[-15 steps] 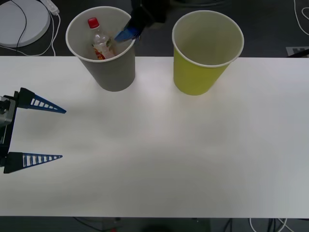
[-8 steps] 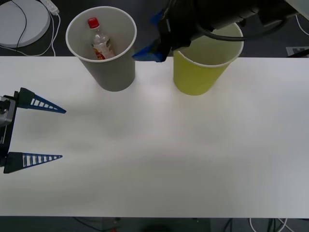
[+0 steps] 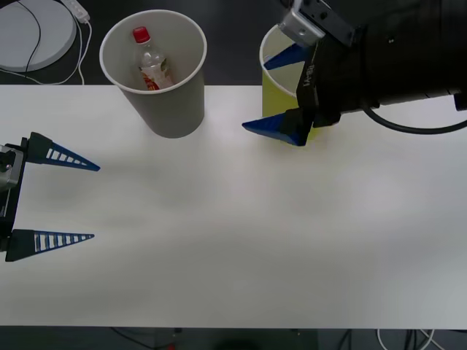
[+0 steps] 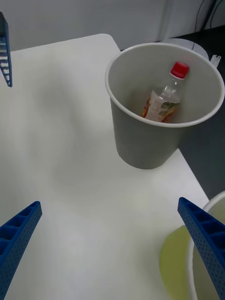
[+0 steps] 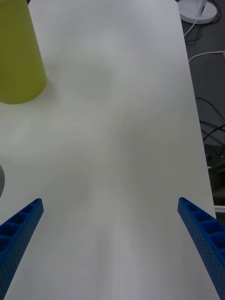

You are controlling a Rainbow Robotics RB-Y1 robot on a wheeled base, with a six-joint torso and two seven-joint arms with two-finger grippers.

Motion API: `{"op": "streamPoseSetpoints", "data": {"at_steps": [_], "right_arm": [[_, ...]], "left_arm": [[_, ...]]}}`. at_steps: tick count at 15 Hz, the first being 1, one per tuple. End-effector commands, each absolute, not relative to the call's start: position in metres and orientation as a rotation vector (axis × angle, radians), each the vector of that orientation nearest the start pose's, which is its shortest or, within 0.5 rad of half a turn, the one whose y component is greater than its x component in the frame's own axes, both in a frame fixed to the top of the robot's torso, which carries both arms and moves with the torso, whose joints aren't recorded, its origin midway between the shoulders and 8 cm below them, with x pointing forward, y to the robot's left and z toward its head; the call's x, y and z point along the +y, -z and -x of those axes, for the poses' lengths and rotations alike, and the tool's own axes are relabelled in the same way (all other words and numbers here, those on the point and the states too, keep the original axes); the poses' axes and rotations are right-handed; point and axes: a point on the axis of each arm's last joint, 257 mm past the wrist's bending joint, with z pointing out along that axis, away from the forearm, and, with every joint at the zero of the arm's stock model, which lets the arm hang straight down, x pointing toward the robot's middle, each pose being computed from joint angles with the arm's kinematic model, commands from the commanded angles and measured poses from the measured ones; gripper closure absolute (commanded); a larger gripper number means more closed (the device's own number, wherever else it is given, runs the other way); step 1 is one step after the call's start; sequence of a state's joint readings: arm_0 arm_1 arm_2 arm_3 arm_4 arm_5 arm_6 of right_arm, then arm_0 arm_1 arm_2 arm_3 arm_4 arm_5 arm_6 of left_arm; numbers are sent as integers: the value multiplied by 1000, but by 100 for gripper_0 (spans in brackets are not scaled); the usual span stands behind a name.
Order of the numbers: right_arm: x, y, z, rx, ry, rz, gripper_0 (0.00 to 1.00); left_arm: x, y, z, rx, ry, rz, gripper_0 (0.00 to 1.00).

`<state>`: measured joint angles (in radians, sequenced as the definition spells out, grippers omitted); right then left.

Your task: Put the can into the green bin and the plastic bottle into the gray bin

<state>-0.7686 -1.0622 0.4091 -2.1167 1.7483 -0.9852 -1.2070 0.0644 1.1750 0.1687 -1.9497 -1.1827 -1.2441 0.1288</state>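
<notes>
Right tool (image 3: 281,93) spread wide and empty, upper right of frame before green bin (image 3: 273,102), plastic bottle (image 3: 152,64) red-capped, leaning inside gray bin (image 3: 175,109) upper left, left tool (image 3: 69,198) released above bench (image 3: 241,240).

White tabletop (image 3: 233,240), matte, evenly lit with soft shadows. Beyond its far edge, dark floor (image 3: 226,62). At the far left corner, a round white disc-shaped object (image 3: 33,33) rests on the floor, black and white cables (image 3: 76,44) running around it. Further cables (image 5: 206,122) lie beside the tabletop edge.
</notes>
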Motion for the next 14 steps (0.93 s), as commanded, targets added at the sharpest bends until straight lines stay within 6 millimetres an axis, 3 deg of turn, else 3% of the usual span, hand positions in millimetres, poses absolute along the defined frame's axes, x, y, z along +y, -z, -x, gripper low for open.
{"op": "streamPoseSetpoints", "data": {"at_steps": [1,7,14], "right_arm": [[-81,28,-428,1588,-276,1403,0],[-122,53,-412,1595,-231,1417,0],[-173,76,-395,1563,-326,1523,0]], "left_arm": [[250,132,-343,1513,384,-1682,0],[250,132,-343,1513,384,-1682,0],[250,132,-343,1513,384,-1682,0]]}}
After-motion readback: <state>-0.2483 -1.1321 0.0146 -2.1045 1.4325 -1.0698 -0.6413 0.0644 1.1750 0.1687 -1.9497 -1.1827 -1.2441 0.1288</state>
